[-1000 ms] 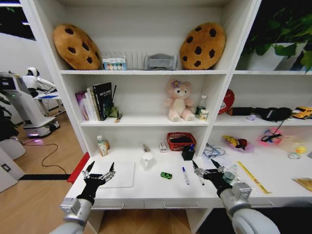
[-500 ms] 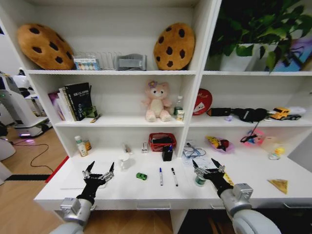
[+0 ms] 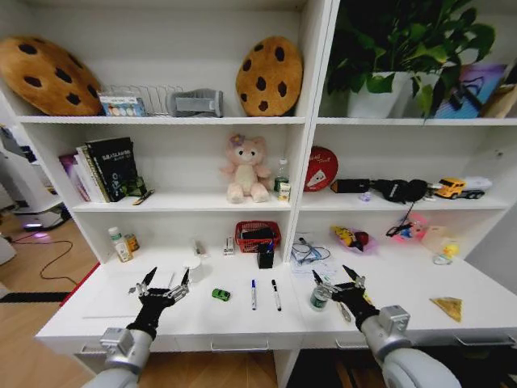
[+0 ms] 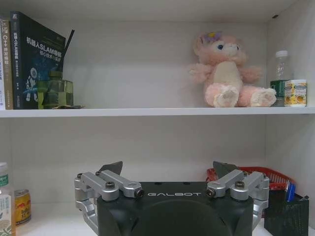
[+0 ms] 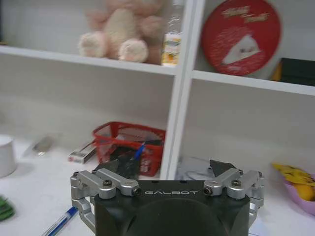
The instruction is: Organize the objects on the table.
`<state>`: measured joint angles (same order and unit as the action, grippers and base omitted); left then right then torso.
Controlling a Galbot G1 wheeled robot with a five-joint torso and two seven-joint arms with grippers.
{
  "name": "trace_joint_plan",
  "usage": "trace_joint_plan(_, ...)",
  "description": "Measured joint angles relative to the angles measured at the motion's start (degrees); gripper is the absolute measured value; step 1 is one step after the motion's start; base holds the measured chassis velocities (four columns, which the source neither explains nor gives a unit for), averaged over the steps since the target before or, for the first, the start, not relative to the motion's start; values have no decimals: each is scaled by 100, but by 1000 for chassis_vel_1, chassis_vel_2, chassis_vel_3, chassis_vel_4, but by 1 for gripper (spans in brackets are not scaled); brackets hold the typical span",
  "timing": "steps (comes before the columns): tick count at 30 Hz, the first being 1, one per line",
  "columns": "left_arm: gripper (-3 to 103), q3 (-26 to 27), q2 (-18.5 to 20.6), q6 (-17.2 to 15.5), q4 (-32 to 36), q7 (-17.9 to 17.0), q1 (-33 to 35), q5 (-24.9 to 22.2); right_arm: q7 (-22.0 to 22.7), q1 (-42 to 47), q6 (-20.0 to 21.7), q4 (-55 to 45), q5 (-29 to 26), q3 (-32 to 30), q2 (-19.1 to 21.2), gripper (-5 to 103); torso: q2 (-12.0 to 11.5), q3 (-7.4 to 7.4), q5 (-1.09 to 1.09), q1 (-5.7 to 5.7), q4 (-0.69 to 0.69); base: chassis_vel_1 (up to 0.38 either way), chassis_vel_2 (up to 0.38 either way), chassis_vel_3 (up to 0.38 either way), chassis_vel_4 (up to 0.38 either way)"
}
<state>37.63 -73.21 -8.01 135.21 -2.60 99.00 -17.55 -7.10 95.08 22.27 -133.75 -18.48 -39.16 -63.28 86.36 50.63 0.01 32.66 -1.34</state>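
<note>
On the white table [image 3: 234,319] lie a tiny green toy car [image 3: 220,295], two marker pens [image 3: 253,294] [image 3: 275,295] and a small teal can [image 3: 319,299]. A thin white board [image 3: 113,301] lies flat at the left, partly behind my left gripper [image 3: 166,279]. That gripper hovers open over the table's front left, left of the car. My right gripper [image 3: 335,276] is open too, just above and right of the can. In the right wrist view a blue marker [image 5: 61,223] and the car's edge [image 5: 4,209] lie beyond the open right gripper [image 5: 166,166]. The left gripper [image 4: 170,168] holds nothing.
A red basket [image 3: 257,236], a black pen holder [image 3: 266,257], a white cup [image 3: 192,267] and bottles [image 3: 119,242] stand at the table's back. Cables [image 3: 307,250], a pink dish [image 3: 351,238] and a yellow wedge [image 3: 448,305] lie to the right. Shelves rise behind.
The whole head view has slid left, so the camera has moved right along the table. Both grippers keep their open pose and hold nothing.
</note>
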Motion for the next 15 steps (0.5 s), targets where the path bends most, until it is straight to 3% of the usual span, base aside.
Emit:
trace_joint_plan(5,100,-2,0,1,0,0,0,0,-600,-154,-203,289,105,113,550,100,0,0,1,0,1,0,0,0,0)
trace_joint_plan(7,100,-2,-1,1,0,0,0,0,-801,-237,-243,387,19,170,754,100,0,0,1,-1,-2,0,0,0,0)
trace_joint_plan(9,100,-2,0,1,0,1,0,0,-1086,-648,-228,577,-264,485,1205,100,0,0,0,-1,-1,0,0,0,0)
trace_joint_plan(10,100,-2,0,1,0,1,0,0,-1086,-648,-228,577,-264,485,1205,100,0,0,0,-1,-1,0,0,0,0)
trace_joint_plan(13,100,-1,0,1,0,-1,0,1,-1323,-1511,-110,957,-702,1363,1907,100,-1,0,1,1,1,0,0,0,0)
trace_joint_plan(15,100,-2,-1,1,1,2,0,1,-1339,-1750,-63,1052,-802,1609,2039,100,-1,1,-1,1,3,0,0,0,0)
